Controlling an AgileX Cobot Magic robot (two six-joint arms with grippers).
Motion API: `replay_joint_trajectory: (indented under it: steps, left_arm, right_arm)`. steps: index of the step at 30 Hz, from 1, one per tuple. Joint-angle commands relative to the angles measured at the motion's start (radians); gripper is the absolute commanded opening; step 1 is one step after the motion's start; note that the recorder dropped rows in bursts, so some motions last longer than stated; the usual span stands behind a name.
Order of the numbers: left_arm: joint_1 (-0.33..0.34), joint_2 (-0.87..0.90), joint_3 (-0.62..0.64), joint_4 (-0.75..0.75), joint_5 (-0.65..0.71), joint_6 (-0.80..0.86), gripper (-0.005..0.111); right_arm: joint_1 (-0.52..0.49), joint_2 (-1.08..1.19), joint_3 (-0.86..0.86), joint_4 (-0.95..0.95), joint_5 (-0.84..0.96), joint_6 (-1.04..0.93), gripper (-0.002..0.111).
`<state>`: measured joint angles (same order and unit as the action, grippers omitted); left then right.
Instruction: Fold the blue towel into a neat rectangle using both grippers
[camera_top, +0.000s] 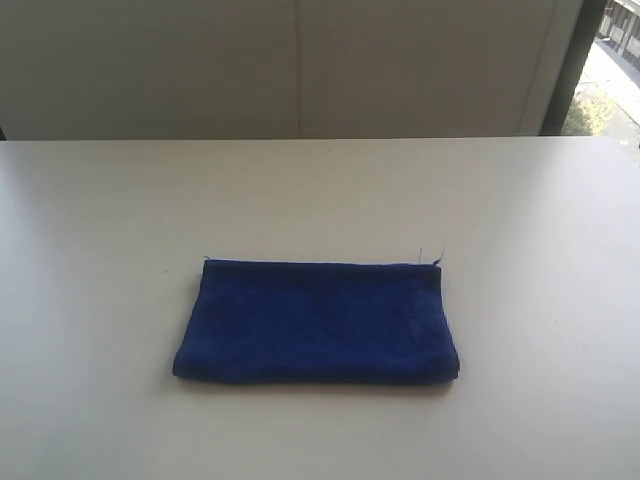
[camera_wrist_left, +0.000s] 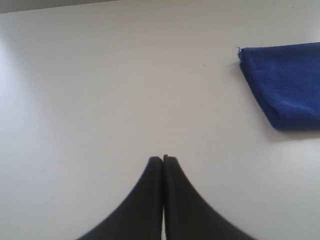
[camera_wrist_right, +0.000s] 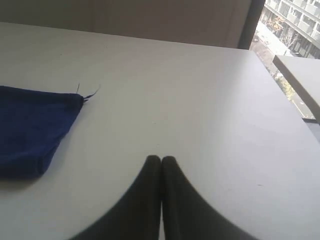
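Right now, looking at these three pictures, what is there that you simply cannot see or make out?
- Exterior view: neither arm shows; both are outside the frame.
- Left wrist view: the blue towel is cut off by the picture's edge; only one end shows. The left gripper shows only its shut fingertips.
- Right wrist view: the same, with the right gripper.
- All views: the blue towel's inner layers are hidden under its top layer.

We see the folded royal-blue fuzzy microfibre towel (camera_top: 315, 322) lying flat, midway on the pale smooth tabletop (camera_top: 520, 220); our black narrow-fingered left gripper (camera_wrist_left: 163, 159) and right gripper (camera_wrist_right: 161, 159) flank it, neither touching it.
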<state>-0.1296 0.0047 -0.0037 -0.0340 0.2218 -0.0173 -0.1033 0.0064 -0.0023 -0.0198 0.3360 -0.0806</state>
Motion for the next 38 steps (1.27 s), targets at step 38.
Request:
replay_joint_trajectory:
  steps: [38]
  left_arm:
    - [0.05, -0.005, 0.004, -0.003, -0.004, -0.006, 0.0]
  right_arm:
    - [0.003, -0.006, 0.002, -0.003, -0.001, 0.006, 0.0]
